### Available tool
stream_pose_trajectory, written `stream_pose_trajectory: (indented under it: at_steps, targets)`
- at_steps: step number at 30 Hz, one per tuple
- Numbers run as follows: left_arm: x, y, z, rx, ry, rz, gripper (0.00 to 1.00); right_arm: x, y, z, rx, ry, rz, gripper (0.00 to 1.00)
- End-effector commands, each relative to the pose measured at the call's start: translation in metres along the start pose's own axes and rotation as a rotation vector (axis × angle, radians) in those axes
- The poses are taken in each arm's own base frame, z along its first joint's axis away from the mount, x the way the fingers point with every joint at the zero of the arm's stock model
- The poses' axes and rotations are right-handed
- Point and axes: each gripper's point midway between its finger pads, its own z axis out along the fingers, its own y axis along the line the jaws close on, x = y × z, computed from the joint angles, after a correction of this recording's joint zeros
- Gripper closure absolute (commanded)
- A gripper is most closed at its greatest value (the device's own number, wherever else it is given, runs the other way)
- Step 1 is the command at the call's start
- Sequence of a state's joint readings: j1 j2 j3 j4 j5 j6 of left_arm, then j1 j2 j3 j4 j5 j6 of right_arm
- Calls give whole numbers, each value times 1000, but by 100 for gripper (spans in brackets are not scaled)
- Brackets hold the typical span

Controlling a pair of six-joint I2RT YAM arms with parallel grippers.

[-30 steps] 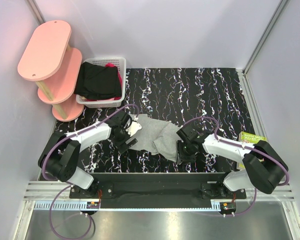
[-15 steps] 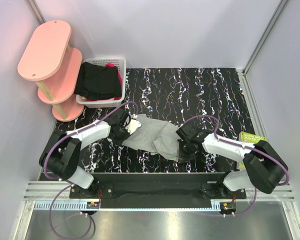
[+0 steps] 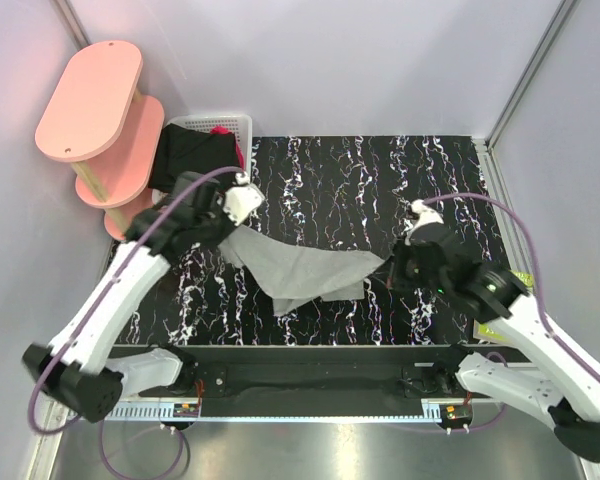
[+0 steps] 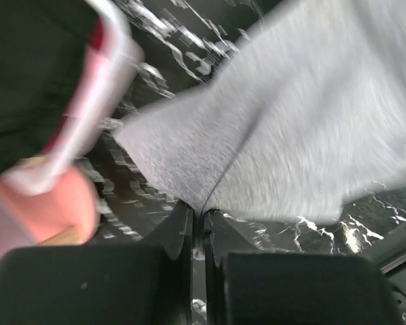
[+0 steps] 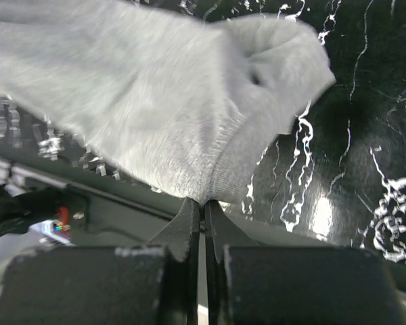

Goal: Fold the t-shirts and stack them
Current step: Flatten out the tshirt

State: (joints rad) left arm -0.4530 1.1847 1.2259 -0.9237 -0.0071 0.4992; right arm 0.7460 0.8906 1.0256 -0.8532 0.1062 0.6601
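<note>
The light grey t-shirt hangs stretched between my two grippers above the black marbled table. My left gripper is shut on its left edge, the cloth pinched at the fingertips of the left gripper. My right gripper is shut on the right end, where a seam of the shirt runs into the closed tips of the right gripper. A black garment and a bit of magenta cloth lie in the basket.
The white lattice basket stands at the back left, close behind the left wrist. A pink three-level shelf stands beside it. A green packet lies at the right table edge.
Both grippers have shut on the grey shirt and risen from the table, moving apart and back. The shirt, crumpled before, now hangs spread between them.
</note>
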Motion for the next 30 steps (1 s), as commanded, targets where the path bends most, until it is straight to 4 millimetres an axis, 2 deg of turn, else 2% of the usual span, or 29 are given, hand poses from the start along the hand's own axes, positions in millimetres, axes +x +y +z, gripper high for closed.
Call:
stream_pose_trajectory:
  at_steps: [1,2,3,4,5,7,10,12,14,15,17,18,19,20,21,22,23,24,25,26,27,28,29,30]
  targets:
    - [8,-4,-78,0,7,15,97,10,-15,-46,27,15,49,100]
    - [4,-6,-96,-2,-29,14,96,5,-10,-57,4,-3,74,100]
    - [14,-14,-106,19,-1,4,96,3,-9,-67,-10,-18,86,100]
    - [17,-19,-114,28,-5,7,95,4,-13,-81,-15,-31,96,100]
    - [18,-26,-125,47,-32,-2,95,-7,-9,-97,-35,-75,111,100]
    - [34,-35,-136,67,-7,-13,94,-16,-10,-124,-50,-114,125,100]
    - [54,-53,-143,131,24,-10,94,-26,-10,-145,-46,-146,143,100]
    - [58,-69,-144,205,18,-14,94,-32,-11,-146,-27,-170,153,100]
    - [62,-81,-136,274,27,15,94,-41,-16,-138,14,-208,156,100]
    - [61,-81,-128,280,29,26,94,-45,-17,-133,29,-223,153,100]
    - [69,-83,-101,312,93,64,94,-55,-21,-112,96,-250,130,100]
    - [65,-80,-84,306,86,83,94,-61,-19,-98,126,-256,121,100]
    - [77,-86,-60,352,164,93,95,-66,-28,-87,189,-275,99,100]
    - [71,-83,-40,350,149,118,95,-70,-29,-77,223,-282,83,100]
    - [73,-84,-25,368,175,126,95,-79,-26,-59,254,-293,68,100]
    - [82,-88,0,414,258,129,96,-86,-32,-49,302,-313,38,100]
    - [75,-84,21,408,248,145,97,-92,-32,-39,318,-318,29,100]
    - [76,-79,36,411,271,140,97,-103,-33,-18,344,-318,29,100]
    - [83,-75,61,423,347,140,98,-102,-33,-3,322,-272,28,100]
    - [77,-66,80,395,344,138,95,-116,-59,8,368,-273,101,100]
    - [77,-56,94,370,365,122,92,-127,-66,31,353,-267,133,100]
    - [78,-43,113,335,410,118,89,-121,-75,48,330,-219,154,100]
    - [70,-30,126,281,390,103,82,-132,-97,55,367,-233,192,100]
    - [65,-15,136,236,384,81,82,-138,-107,71,392,-230,199,100]
